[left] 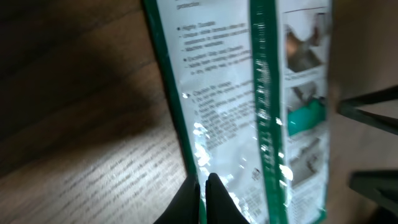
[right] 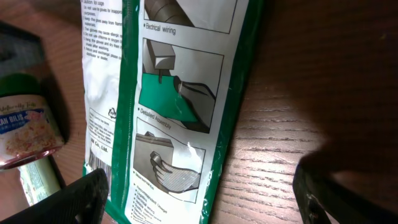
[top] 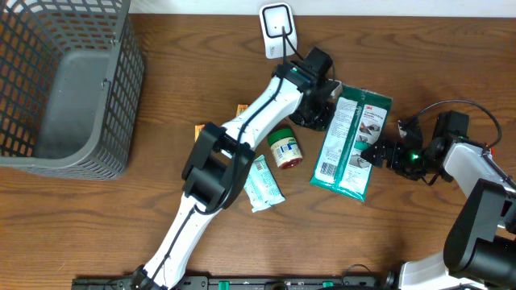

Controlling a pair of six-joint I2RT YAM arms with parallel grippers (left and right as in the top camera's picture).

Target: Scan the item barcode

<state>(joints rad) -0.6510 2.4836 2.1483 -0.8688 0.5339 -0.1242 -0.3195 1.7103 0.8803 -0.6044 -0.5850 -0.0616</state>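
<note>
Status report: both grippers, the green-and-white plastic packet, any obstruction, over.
Left gripper shut at the green-and-white plastic packet's left edge, grip unclear. Right gripper open over its right edge. Packet flat on wooden table. Small green-lidded jar alongside, clear.

Mock shop checkout on a table (top: 419, 48): scanner (top: 276, 28), basket (top: 121, 105), packaged goods (top: 352, 145).

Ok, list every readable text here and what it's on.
"Electrical wiring": green packet, picture caption.
"Detailed Assembly": same packet, slightly blurred.
"AN BILIS": jar label, cut off.
Packet's fine print and everything else: too small or blurred.
</note>
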